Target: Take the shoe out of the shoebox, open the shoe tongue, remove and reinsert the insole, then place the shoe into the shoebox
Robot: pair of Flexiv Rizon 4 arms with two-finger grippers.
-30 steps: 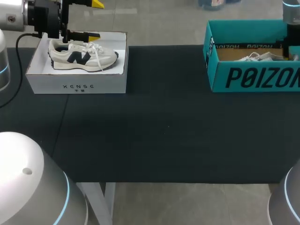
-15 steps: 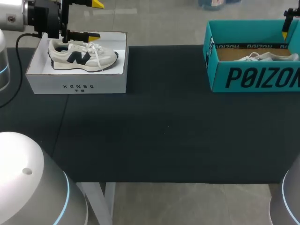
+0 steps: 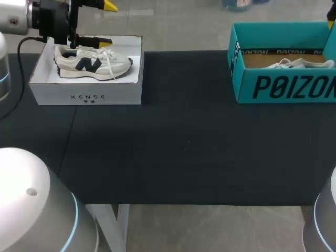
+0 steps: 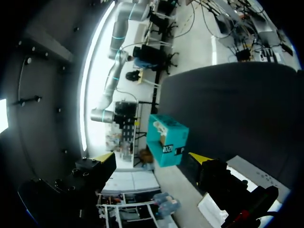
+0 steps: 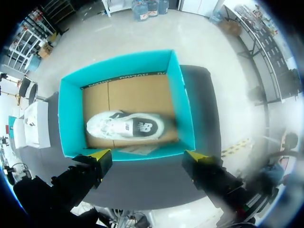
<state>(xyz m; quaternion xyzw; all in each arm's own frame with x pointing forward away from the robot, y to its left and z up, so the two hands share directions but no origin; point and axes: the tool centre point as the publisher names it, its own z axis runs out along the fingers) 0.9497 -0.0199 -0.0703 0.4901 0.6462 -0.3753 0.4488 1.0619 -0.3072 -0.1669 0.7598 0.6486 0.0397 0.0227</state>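
right pincer [image 5: 147,155] spread wide above teal shoebox [image 5: 71,118]; white shoe [image 5: 124,126] lay inside. left pincer [image 3: 106,22] spread, upper left, over sneaker [image 3: 92,62] in white box [image 3: 52,92].

My arms' links [image 3: 31,220] are smooth, rounded shells of pale grey-white, and each is edged with a thin light-blue ring [image 3: 74,220]. A small round dimple [image 3: 31,192] sits in the near left shell. My left wrist [image 3: 11,19] is a silver cylinder, and a black cable [image 3: 19,55] loops down from it. My left gripper [image 4: 152,159] and right gripper [image 5: 147,156] have blocky black bodies. Their black fingers end in wedge-shaped, bright yellow fingertips [image 5: 100,154].
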